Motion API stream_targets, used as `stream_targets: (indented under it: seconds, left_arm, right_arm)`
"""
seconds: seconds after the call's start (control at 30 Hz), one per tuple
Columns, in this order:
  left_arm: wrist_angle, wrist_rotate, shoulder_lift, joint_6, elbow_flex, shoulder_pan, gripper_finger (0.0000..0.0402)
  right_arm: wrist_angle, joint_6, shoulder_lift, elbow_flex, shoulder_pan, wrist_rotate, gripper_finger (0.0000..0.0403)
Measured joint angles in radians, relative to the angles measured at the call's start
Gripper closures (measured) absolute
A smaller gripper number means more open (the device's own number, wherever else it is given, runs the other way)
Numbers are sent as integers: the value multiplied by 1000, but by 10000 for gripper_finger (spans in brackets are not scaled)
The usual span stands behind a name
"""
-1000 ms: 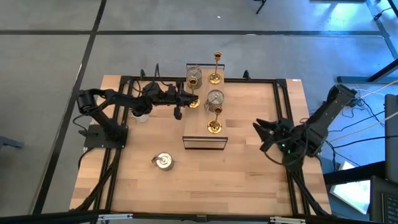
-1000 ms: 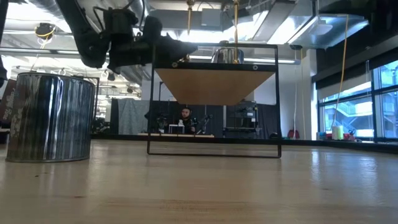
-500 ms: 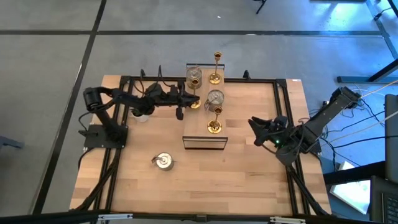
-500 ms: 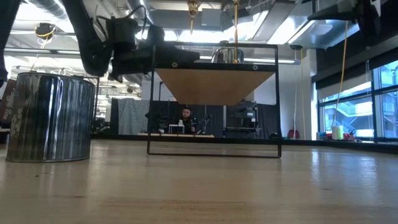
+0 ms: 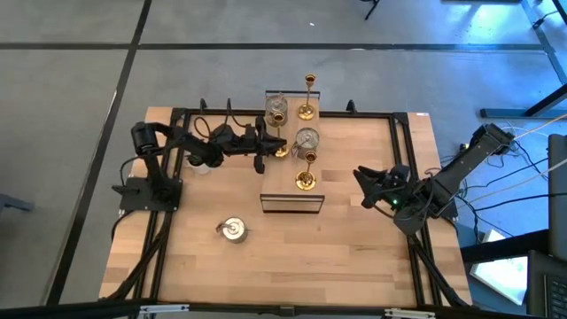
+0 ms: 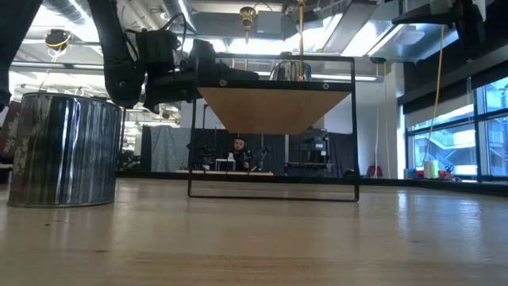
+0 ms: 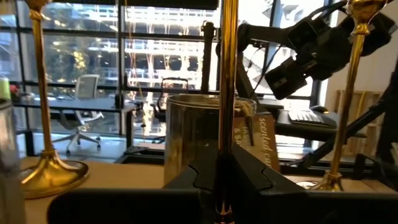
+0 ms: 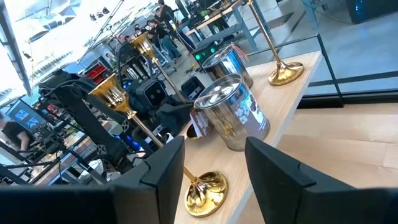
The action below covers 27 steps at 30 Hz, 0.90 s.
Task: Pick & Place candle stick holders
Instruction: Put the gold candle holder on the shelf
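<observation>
Gold candlestick (image 7: pixel 227 74), clamped in left hand (image 5: pixel 268 144)

I count three slim gold metal candlesticks with round bases: one (image 5: pixel 308 99), a second (image 5: pixel 306 175) and a third (image 5: pixel 278 144). The squat round shiny silver holders also come to three: one (image 5: pixel 276 109), another (image 5: pixel 306 139) and a last one (image 5: pixel 233 230). There is one raised wooden shelf on a black metal frame (image 5: pixel 280 182) and one pale wooden bench (image 5: pixel 354 257). My own grippers number two: the left gripper (image 5: pixel 266 147) and the right gripper (image 5: pixel 361 182).
</observation>
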Motion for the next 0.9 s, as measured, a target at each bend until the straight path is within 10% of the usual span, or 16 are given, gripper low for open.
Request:
stream_targets:
  seconds: [0.9]
  left_arm:
    - [-29, 5, 0, -67, 0, -1, 368]
  right_arm:
    - [-2, 0, 0, 0, 0, -3, 228]
